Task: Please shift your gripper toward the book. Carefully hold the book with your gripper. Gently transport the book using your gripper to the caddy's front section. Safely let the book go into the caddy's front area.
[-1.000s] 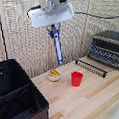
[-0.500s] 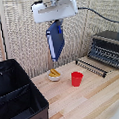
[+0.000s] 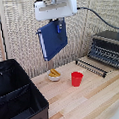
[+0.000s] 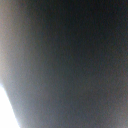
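Book (image 3: 51,40): navy, pinched at its upper edge by the fingers (image 3: 59,26), hanging tilted in the air, well above the table (image 3: 92,96).
Gripper (image 3: 58,28): white, directly above the book.
Caddy (image 3: 17,100): black, on the table at the exterior view's lower left, apart from the book.
Red cup (image 3: 76,78): upright on the table, beside a small bowl (image 3: 54,75).
Toaster oven (image 3: 109,48): exterior view's right.
Wrist view: dark blur.
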